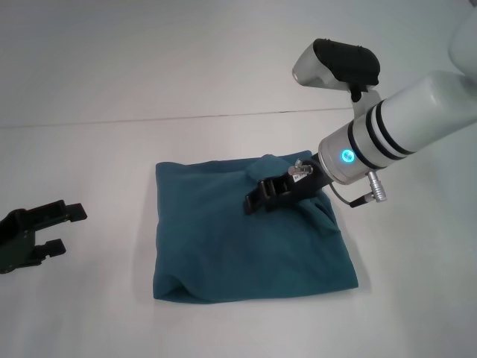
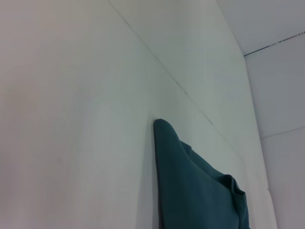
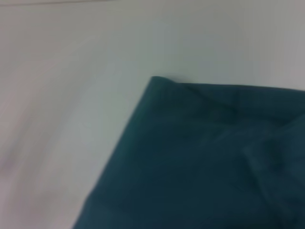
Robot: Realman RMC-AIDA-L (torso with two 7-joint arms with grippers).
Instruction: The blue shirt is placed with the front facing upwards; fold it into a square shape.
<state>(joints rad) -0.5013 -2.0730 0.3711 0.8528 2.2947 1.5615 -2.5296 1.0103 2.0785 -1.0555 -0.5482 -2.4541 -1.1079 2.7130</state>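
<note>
The blue shirt [image 1: 238, 250] lies folded into a rough square in the middle of the white table, with a raised crease along its far right side. No lettering shows on it. My right gripper [image 1: 257, 200] reaches in from the right and sits low over the shirt's far half, at or just above the cloth. The right wrist view shows one corner of the shirt [image 3: 200, 157], and the left wrist view shows another part of it [image 2: 190, 191]. My left gripper [image 1: 58, 230] rests open near the table's left edge, well away from the shirt.
The white table [image 1: 89, 313] surrounds the shirt on every side. A seam in the table runs across the view behind the shirt, with more white table beyond it.
</note>
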